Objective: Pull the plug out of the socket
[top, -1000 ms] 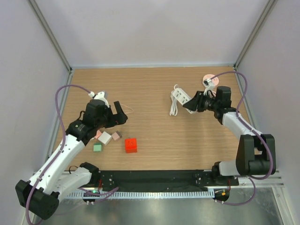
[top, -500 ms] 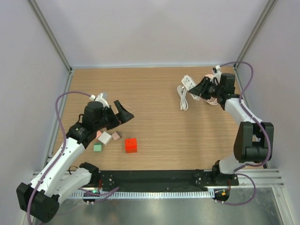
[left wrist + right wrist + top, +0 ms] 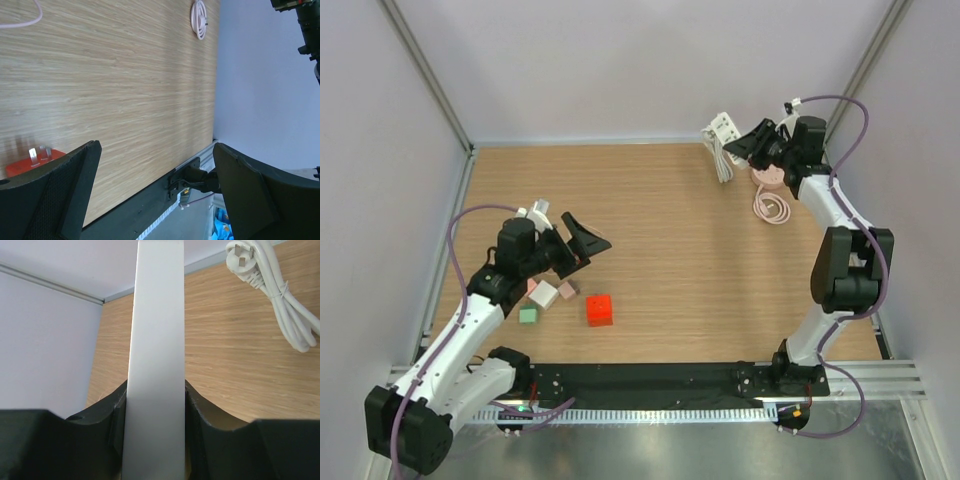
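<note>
On my right wrist feed, the right gripper (image 3: 156,405) has a white power strip (image 3: 157,365) pinched between its black jaws. I see the strip edge-on, as a plain pale slab running from the bottom of the picture to the top. One jaw presses on each long side of it. Behind it the wooden bench (image 3: 230,360) fills the right and middle of the view. At upper right a white plug (image 3: 241,260) shows its metal pins to the camera. Its white cable (image 3: 292,320) is looped into a bundle and cinched by a thin tie (image 3: 283,288). On the left I see a lavender wall (image 3: 45,345), meeting the bench along a grey rail (image 3: 50,284).
</note>
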Tool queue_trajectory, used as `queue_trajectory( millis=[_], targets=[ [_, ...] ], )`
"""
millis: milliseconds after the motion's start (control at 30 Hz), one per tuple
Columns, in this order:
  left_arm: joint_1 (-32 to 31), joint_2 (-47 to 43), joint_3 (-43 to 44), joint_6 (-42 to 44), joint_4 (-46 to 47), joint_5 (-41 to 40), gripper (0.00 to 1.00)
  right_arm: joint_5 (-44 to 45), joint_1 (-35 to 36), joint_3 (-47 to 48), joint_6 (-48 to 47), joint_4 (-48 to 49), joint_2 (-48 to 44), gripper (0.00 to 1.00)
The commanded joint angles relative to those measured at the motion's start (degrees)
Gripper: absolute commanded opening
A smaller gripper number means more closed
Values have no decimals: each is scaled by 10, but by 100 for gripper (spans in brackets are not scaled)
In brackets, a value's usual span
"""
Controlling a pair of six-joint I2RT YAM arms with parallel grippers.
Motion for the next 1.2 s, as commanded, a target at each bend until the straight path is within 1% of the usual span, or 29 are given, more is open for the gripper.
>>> queue_trajectory(
  millis=[0,167,267,367,533,600,767,900,967,1000,1067,1100,1133,1167],
  targets=[
    [9,-2,-3,-9,41,33,100,-16,-3,23,26,106,1,1],
    [14,-9,-11,-10,42,38,100,4,-15,-30,-11,85,46,1],
    [19,-10,-15,-10,43,42,100,12,-28,-51,-38,46,73,1],
    [21,-9,-18,-10,45,45,100,19,-31,-58,-70,3,91,1],
    [23,-6,-23,-13,51,45,100,33,-31,-73,-99,-36,103,1],
    [24,-7,-26,-16,55,47,100,41,-31,-73,-112,-55,113,5],
    [25,-6,-35,-26,64,50,100,47,-31,-66,-124,-80,139,16],
    [28,-5,-37,-27,66,52,100,48,-31,-49,-137,-105,162,38],
    [27,-5,-36,-27,66,52,100,53,-31,-40,-143,-114,165,45],
    [29,-6,-36,-28,66,52,100,54,-31,-39,-146,-115,164,52],
    [29,-6,-36,-27,66,52,100,64,-31,-33,-160,-126,155,61],
    [29,-5,-36,-26,66,52,100,70,-31,-30,-166,-129,151,69],
    [30,-5,-35,-26,66,52,100,76,-31,-27,-183,-134,144,71],
    [30,-5,-35,-27,66,52,100,91,-31,-28,-191,-137,128,76]
  ],
)
